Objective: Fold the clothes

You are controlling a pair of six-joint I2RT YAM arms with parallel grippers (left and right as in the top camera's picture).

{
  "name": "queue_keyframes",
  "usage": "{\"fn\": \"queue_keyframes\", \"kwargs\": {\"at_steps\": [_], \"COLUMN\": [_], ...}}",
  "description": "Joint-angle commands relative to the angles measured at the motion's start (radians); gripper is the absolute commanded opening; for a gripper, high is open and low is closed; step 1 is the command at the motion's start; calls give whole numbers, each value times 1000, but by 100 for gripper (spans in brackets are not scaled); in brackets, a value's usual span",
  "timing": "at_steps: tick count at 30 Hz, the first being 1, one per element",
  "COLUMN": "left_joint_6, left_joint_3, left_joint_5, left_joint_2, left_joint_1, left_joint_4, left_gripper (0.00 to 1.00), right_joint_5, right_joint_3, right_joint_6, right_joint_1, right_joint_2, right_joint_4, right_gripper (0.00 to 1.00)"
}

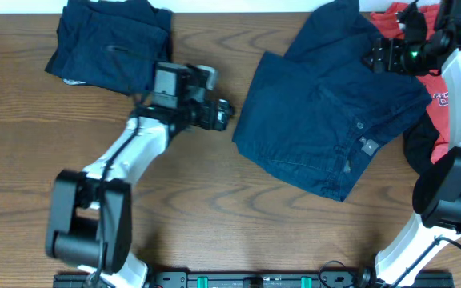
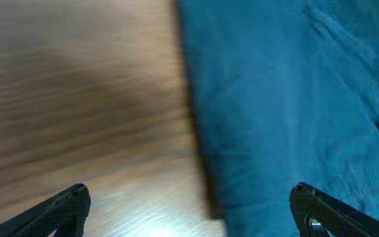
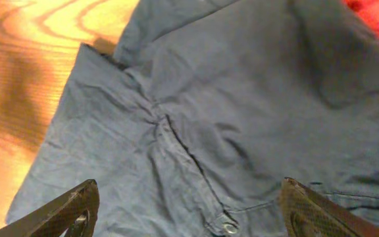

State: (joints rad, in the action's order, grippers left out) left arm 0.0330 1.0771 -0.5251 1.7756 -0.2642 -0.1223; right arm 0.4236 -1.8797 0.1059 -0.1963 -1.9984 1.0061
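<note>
The brown wooden desk (image 1: pixel 214 200) carries one dark navy garment (image 1: pixel 106 44), already folded, at 11 o'clock; the navy shorts (image 1: pixel 326 104) lie rumpled toward 2 o'clock, spread out with both legs apart, not yet folded; a red garment (image 1: pixel 434 84) and a black garment (image 1: pixel 421 140) sit unfolded near 3 o'clock; the left jaws stand wide and empty beside the shorts' 9 o'clock edge; the right jaws gape wide above the shorts, holding nothing.
</note>
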Motion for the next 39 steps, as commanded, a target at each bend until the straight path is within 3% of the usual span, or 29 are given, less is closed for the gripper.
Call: {"fn": "queue_keyframes", "kwargs": {"at_steps": [1,8,15,21,22,24,28,30,36,39], "left_joint_6": [52,41,-10,-57,-57,-57,-57,-57,-97,-118], "left_joint_3": [7,7,7,7,7,8,11,14,16,16], "left_joint_5": [-70,-106,-4,-7,-17,-45,-81,-81,-69,31], "left_joint_2": [39,74,108,139,140,140,138,132,14,-91], "left_joint_1": [-25,-84,-95,-95,-95,-95,-95,-90,-23,5], "left_joint_4": [1,6,5,9,10,18,31,29,-31,-113], "left_gripper": [98,98,98,100,92,65,33,8,6,6], "right_joint_5": [22,22,21,21,21,16,10,10,11,11], "right_joint_3": [-16,-16,-16,-16,-16,-16,-16,-16,-14,-10], "right_joint_6": [-15,-15,-11,-11,-11,-11,-11,-11,-11,-11], "right_joint_1": [20,39,42,42,42,42,42,42,46,59], "right_joint_2": [-4,-4,-4,-4,-4,-4,-4,-4,-4,-4], "right_joint_4": [2,-4,8,8,8,8,9,12,25,31], "right_gripper": [85,86,86,86,86,86,87,87,87,86]}}
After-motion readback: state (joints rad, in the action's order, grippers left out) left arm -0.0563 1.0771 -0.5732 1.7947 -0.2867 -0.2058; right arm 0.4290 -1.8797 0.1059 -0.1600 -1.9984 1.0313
